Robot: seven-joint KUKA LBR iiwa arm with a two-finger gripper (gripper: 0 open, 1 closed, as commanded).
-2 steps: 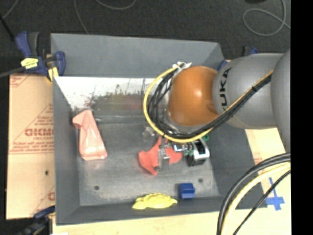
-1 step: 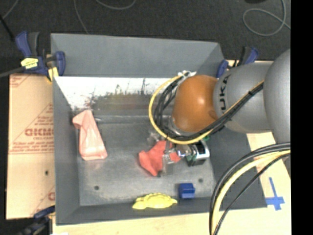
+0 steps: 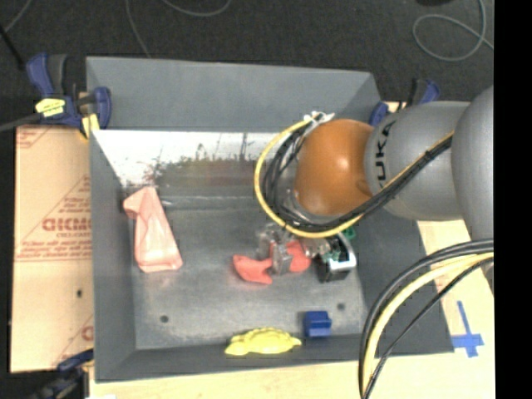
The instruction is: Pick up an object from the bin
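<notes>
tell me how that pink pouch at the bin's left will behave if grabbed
The pink pouch looks creased and slumped, so probably floppy and light; it would likely sag from a grip. It lies flat, so rolling seems unlikely.

Arm (image 3: 432, 156) in from right, orange-covered wrist (image 3: 328, 169) angled down, end effector (image 3: 278, 254) low, pointing down

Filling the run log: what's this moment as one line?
hand at right end of red flat thing, mid-bin | pink bag left | blue block, yellow thing by bottom wall
</notes>
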